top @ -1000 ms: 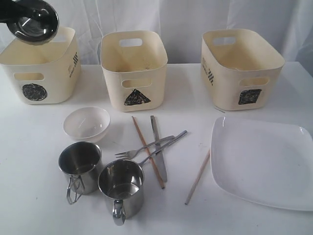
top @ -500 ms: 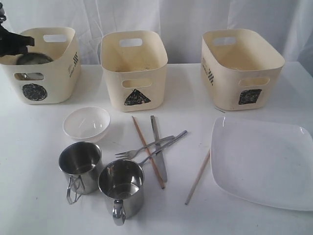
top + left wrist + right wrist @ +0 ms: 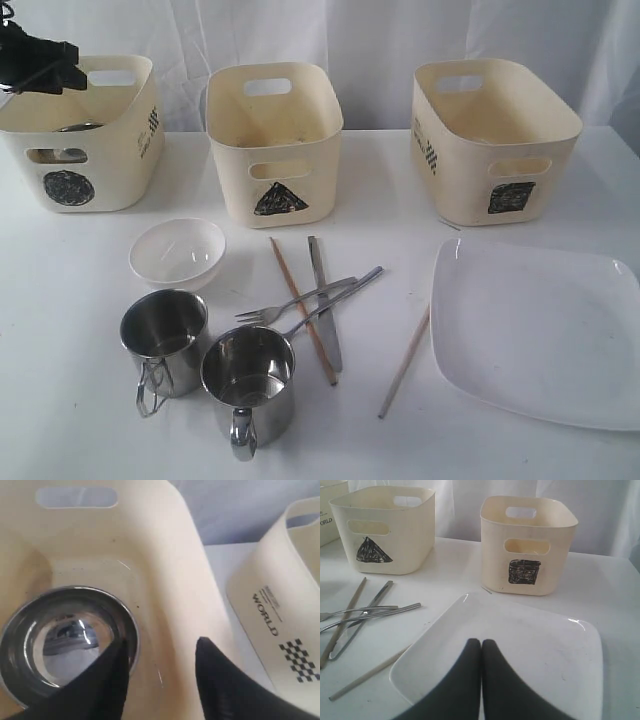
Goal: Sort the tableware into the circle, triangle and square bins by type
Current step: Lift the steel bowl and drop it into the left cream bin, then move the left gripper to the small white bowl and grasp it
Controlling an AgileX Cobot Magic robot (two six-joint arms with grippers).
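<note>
The left gripper [image 3: 161, 642] hangs over the circle tub [image 3: 110, 170] with its jaws apart and empty. The steel bowl [image 3: 65, 635] sits upright on the tub's floor below it, seemingly clear of both fingers. The right gripper [image 3: 481, 642] is pressed shut on nothing, poised over the large white square plate [image 3: 540, 330], which lies flat on the desk [image 3: 60, 440] in front of the square tub [image 3: 460, 180]. In front of the triangle tub [image 3: 300, 150] the fork [image 3: 295, 300], spoon [image 3: 340, 296] and knife [image 3: 322, 280] lie crossed with one chopstick [image 3: 302, 310]. The other chopstick [image 3: 404, 362] lies just beside the plate. Nearer the circle tub stand the small white bowl [image 3: 177, 252] and two steel mugs [image 3: 163, 340]. The white bowl looks glazed, smooth and liable to chip, so a gentle pinch across its rim would suit it. The mugs seem light, stiff and slick, and the wall is likely a surer hold than the thin handle. The plate, lying flush, probably offers only its raised edge.
</note>
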